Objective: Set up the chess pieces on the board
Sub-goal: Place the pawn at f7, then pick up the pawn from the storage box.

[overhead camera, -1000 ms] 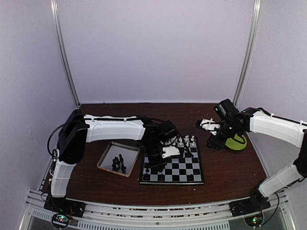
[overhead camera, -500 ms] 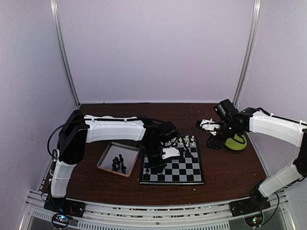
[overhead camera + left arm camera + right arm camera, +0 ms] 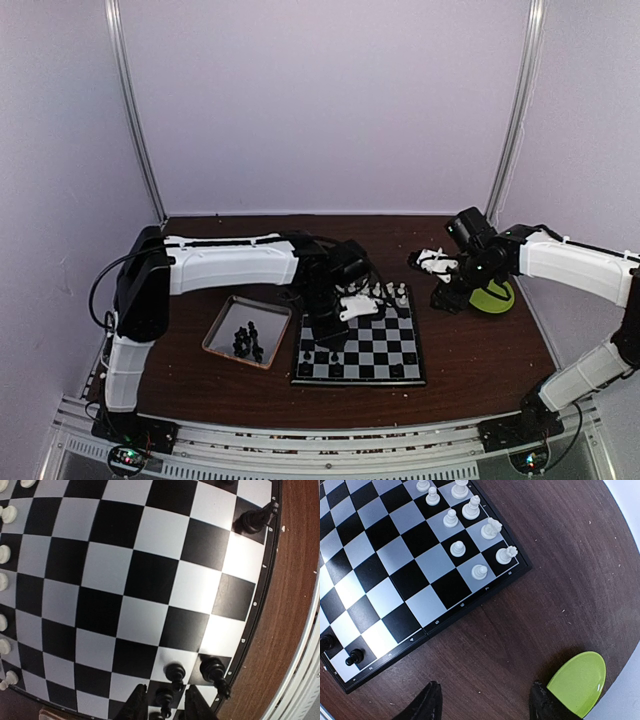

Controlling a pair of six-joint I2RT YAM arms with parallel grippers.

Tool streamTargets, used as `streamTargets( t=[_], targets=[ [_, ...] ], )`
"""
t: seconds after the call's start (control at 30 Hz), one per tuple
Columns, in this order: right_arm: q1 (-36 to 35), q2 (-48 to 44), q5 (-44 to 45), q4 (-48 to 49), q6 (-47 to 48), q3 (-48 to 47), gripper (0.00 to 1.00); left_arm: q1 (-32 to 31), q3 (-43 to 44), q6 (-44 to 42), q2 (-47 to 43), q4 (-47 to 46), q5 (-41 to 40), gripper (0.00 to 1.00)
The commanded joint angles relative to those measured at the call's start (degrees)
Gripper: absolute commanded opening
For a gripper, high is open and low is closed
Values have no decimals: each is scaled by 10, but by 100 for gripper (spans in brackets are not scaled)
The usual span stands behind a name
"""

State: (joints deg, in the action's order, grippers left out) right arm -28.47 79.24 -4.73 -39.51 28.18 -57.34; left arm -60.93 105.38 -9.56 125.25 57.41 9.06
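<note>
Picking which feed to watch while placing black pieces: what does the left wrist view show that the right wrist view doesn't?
Only the left wrist: a cluster of black pieces at the board's edge, right by the left tool, whose fingers stand apart. Only the right wrist: the green dish and the open right tool. Both: the board and the white pieces lined up along one side.

Dark brown wood surface under the right jaws, scattered pale specks. Pale lilac walls behind jaws and to either side. Slanted metal posts at back corners. Ribbed aluminium rail nearer than jaws. Soft even light.
</note>
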Motion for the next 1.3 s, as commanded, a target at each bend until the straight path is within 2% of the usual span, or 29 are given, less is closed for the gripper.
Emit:
streamTargets(
  t=[0.0,0.17,0.3,0.5,0.87,1.07,1.27],
  targets=[
    [4,10,-8,-7,2,-1,59,25,1,1,-85,17,-33,27],
    [4,14,-12,-10,3,-4,59,88,-65,45,-169,-1,-85,28],
    [4,16,-15,-13,3,-6,59,157,-158,109,-225,-30,-128,30],
    [4,19,-17,-13,2,-8,59,236,-273,180,-265,-64,-137,29],
    [4,23,-14,-13,1,-7,59,247,-346,189,-249,-93,-142,32],
    [4,30,-16,-16,1,-11,59,264,-382,201,-257,-126,-116,40],
    [4,31,-14,-15,-1,-10,59,283,-412,190,-253,-154,-91,35]
  ],
)
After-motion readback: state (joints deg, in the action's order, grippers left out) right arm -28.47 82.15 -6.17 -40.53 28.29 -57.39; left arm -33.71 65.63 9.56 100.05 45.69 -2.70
